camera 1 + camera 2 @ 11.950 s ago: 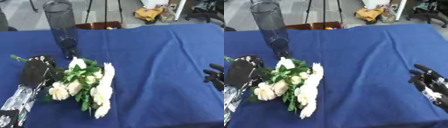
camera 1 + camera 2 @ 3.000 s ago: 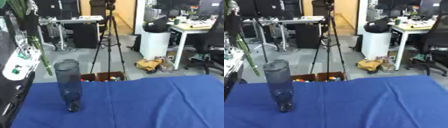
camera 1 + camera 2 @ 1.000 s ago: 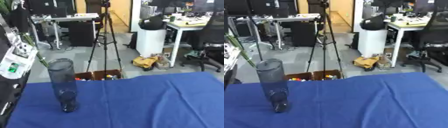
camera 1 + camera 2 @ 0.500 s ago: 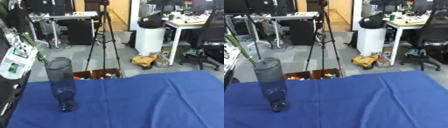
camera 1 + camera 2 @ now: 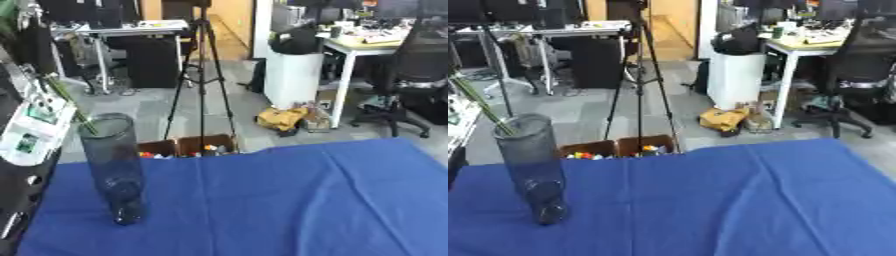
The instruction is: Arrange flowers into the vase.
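Left eye view shows the left arm (image 5: 31,150) raised along the left edge of the picture, its black and white casing close to the camera. The left hand itself is clenched around the flower stems. Green stems (image 5: 66,97) come down slanted from the upper left, and their lower ends reach the rim of the vase (image 5: 114,165). The tall dark glass vase stands upright on the blue desk (image 5: 289,200), at its left side. The right hand is not visible.
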Motion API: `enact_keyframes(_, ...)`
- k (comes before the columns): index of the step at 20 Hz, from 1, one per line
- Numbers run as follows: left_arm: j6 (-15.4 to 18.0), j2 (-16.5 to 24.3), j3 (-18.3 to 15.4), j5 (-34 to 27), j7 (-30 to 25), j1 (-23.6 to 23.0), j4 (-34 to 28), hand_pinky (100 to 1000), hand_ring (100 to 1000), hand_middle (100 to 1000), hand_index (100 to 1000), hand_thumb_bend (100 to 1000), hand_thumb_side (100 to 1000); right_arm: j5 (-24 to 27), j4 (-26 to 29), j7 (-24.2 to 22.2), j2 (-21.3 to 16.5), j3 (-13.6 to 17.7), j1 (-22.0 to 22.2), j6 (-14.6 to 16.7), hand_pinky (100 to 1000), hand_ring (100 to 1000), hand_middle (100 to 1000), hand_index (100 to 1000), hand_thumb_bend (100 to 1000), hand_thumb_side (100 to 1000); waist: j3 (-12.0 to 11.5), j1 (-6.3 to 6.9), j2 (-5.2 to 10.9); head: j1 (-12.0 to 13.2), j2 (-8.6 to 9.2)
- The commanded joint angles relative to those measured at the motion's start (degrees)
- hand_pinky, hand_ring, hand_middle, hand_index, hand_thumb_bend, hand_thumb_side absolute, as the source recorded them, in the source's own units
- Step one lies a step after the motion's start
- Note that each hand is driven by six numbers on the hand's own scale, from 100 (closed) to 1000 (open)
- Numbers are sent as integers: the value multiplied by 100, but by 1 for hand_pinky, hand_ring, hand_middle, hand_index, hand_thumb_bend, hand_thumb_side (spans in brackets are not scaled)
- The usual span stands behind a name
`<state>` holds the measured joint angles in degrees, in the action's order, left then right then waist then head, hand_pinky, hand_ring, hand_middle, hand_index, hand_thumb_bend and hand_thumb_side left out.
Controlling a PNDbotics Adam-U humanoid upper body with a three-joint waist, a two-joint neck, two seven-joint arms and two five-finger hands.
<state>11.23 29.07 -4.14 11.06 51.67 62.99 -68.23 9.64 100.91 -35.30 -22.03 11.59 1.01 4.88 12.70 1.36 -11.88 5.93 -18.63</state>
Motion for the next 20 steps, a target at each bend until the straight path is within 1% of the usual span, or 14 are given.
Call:
enact_keyframes(1, 41, 97, -79, 13, 29, 94, -110, 100, 100, 100, 100, 100, 601, -43, 47, -27, -61, 22, -56, -4, 985, 1000, 594, 1000, 174, 490, 5, 73, -16, 1, 67)
enact_keyframes(5, 8, 84, -53, -2, 27, 76, -84, 100, 100, 100, 100, 100, 593, -66, 46, -36, -47, 26, -74, -20, 985, 1000, 594, 1000, 174, 489, 2, 93, -44, -4, 58)
enact_keyframes(11, -131, 54, 13, -77, -93, 50, 12, 100, 100, 100, 100, 100, 583, -81, 44, -55, -34, 24, -92, -40, 984, 1000, 593, 1000, 172, 488, 3, 116, -62, 4, 48)
enact_keyframes(14, -304, 23, 162, -119, -315, 8, 207, 100, 100, 100, 100, 100, 570, -92, 33, -66, -31, 29, -104, -59, 984, 1000, 593, 1000, 172, 488, -21, 140, -59, -16, 56)
enact_keyframes(17, -450, 5, 203, -169, -480, 2, 336, 100, 100, 100, 100, 100, 557, -95, 28, -75, -25, 30, -120, -76, 984, 1000, 593, 1000, 171, 488, -27, 154, -63, -32, 59)
enact_keyframes(20, -556, -4, 244, -139, -601, -11, 424, 100, 100, 100, 123, 100, 530, -104, 24, -74, -19, 39, -127, -88, 985, 1000, 592, 1000, 166, 487, -27, 169, -72, -35, 51)
